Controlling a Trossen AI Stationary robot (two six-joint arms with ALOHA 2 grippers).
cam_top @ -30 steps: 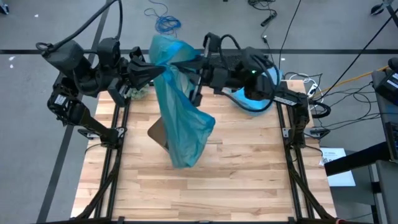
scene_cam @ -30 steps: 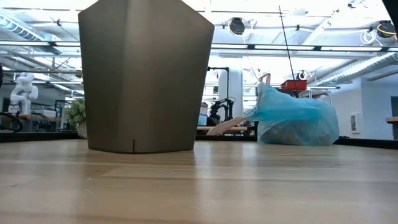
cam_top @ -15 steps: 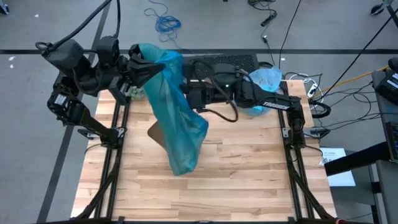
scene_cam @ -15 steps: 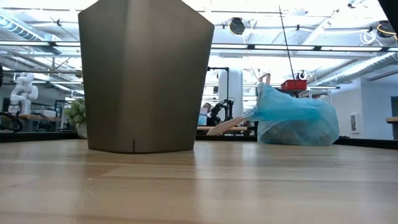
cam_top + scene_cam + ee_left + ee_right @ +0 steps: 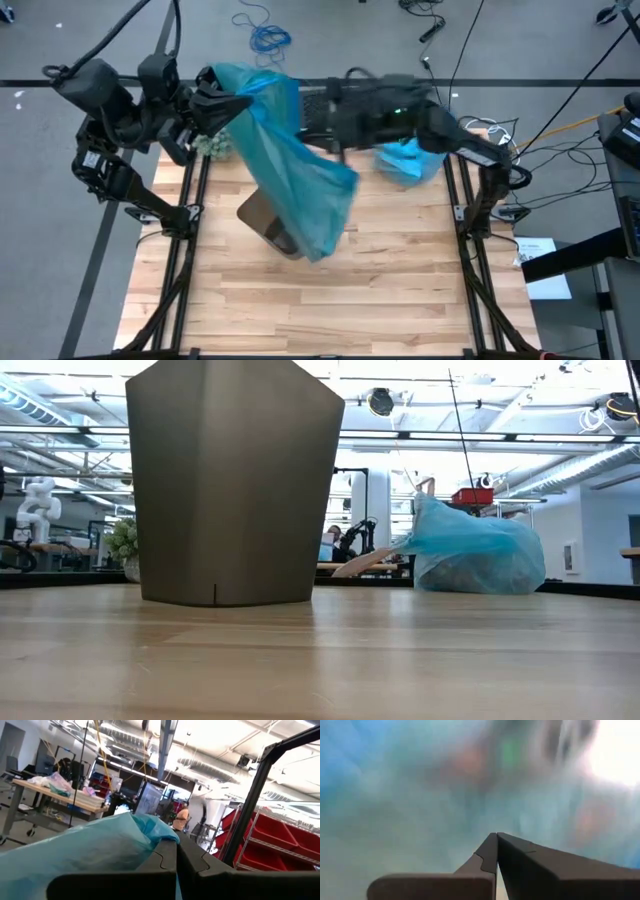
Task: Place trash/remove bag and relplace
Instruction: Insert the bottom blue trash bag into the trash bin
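The fresh bag (image 5: 295,180) has swung toward three o'clock and now hangs over the bin (image 5: 268,222) at the tabletop (image 5: 400,290) centre, readier for lining. The left pincer (image 5: 232,105), at eleven o'clock, is clenched on its top edge. The right pincer (image 5: 496,837), clenched, has pulled back toward one o'clock, near the full, tied bag (image 5: 408,160).

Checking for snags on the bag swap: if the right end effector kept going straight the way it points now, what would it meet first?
Probably the teal bag: the right end effector, shut, faces blurred blue-green plastic filling its wrist view. From above it points toward the left end effector, shut on that bag's top. Depth is unclear.
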